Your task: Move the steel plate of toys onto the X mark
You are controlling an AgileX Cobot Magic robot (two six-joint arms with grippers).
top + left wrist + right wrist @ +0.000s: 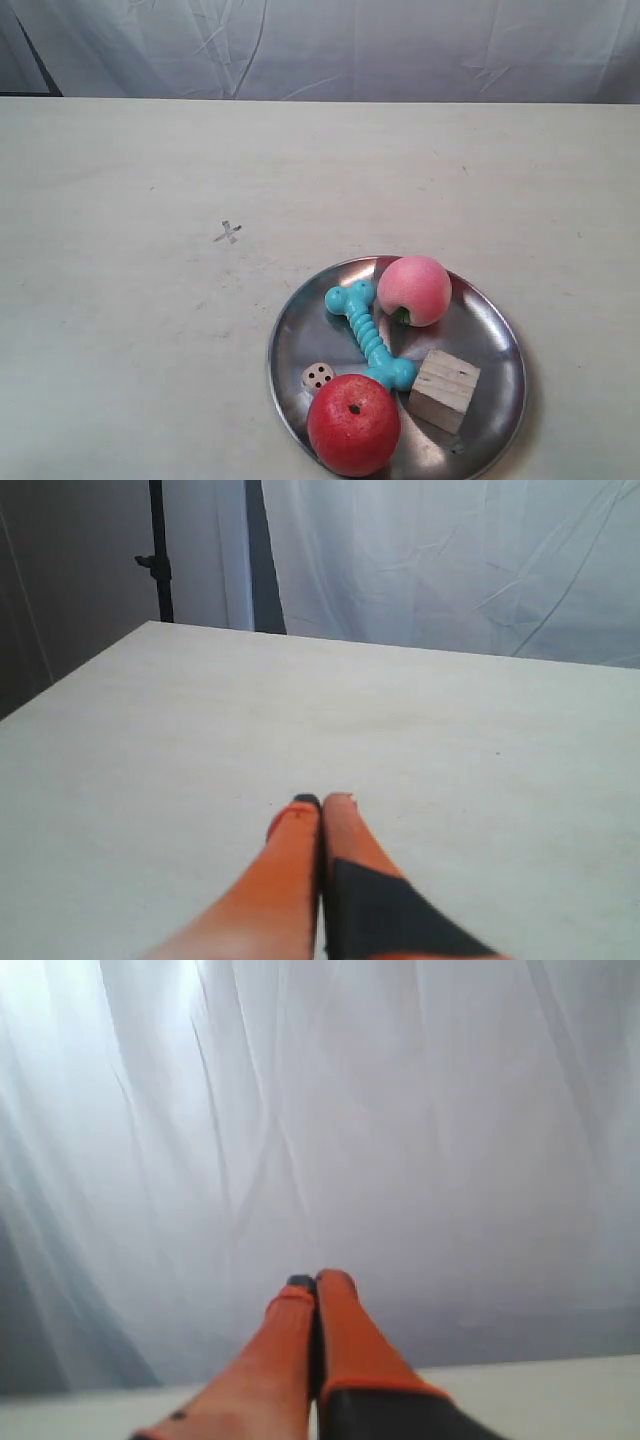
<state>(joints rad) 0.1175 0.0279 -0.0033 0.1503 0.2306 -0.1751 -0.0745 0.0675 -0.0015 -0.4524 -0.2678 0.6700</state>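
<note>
On the worktop (pixel 120 330), low-right in ext. view, I see the steel plate (pixel 298 345) w/ toys (pixel 353 424), well apart from the X mark (pixel 229 232). Left pincer (pixel 322 800) and right pincer (pixel 316 1280): both closed, empty.

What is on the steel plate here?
On the steel plate: a pink peach, a turquoise bone, a wooden cube, a spotted die and a red apple. The apple hides part of the plate's near rim; the metal beneath each toy is covered.
</note>
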